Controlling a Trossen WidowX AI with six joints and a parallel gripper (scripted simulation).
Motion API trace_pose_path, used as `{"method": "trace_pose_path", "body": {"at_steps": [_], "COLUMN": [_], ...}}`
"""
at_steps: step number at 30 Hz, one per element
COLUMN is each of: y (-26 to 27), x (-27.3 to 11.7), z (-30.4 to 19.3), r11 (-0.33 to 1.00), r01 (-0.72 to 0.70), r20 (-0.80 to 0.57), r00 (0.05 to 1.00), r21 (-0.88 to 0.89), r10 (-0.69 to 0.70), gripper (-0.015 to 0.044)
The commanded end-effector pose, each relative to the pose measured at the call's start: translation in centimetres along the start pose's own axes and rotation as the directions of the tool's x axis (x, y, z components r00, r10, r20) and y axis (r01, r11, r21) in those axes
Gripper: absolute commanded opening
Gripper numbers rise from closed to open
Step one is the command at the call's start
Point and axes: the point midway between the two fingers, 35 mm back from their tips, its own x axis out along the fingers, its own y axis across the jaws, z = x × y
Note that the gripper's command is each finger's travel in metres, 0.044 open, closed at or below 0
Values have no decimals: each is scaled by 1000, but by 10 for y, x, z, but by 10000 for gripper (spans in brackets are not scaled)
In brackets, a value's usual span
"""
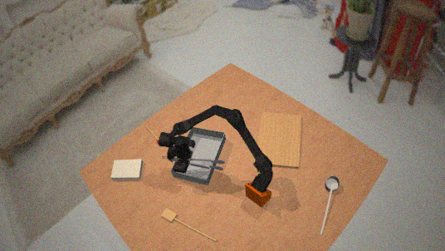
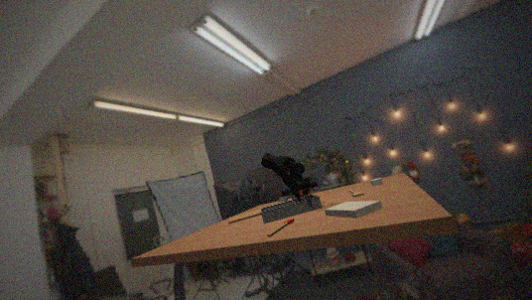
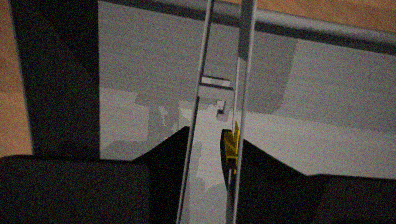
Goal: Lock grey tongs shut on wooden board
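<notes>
The grey tongs (image 1: 208,164) (image 3: 246,75) lie across the near end of the grey roasting tin (image 1: 207,132) (image 2: 288,209) (image 3: 310,25), tips towards the arm's base. My gripper (image 1: 182,160) (image 2: 302,192) (image 3: 206,135) is down over the tin at the tongs' handle end. In the wrist view both black fingers press on the outer sides of the two tong arms, which run close together and nearly parallel. A yellow piece shows on the right arm by the finger. The wooden board (image 1: 280,139) lies flat to the right of the tin, with nothing on it.
A white block (image 1: 126,169) (image 2: 353,208) lies left of the tin. A red-tipped stick (image 1: 151,134) (image 2: 281,227) lies behind it. A wooden spatula (image 1: 187,224) lies at the front. A ladle (image 1: 330,199) lies at the right. The arm's orange base (image 1: 257,194) stands between tin and ladle.
</notes>
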Motion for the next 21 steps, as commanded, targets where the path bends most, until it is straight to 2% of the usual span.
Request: {"method": "trace_pose_path", "body": {"at_steps": [1, 7, 13, 18, 21], "y": [0, 0, 0, 0, 0], "x": [0, 0, 0, 0, -13], "z": [0, 0, 0, 0, 3], "r11": [1000, 1000, 1000, 1000, 1000], "r01": [0, 0, 0, 0, -1], "r20": [0, 0, 0, 0, 1], "r00": [1000, 1000, 1000, 1000, 1000], "r21": [1, 1, 1, 1, 0], "r10": [0, 0, 0, 0, 1], "gripper": [55, 15, -143, -150, -150]}}
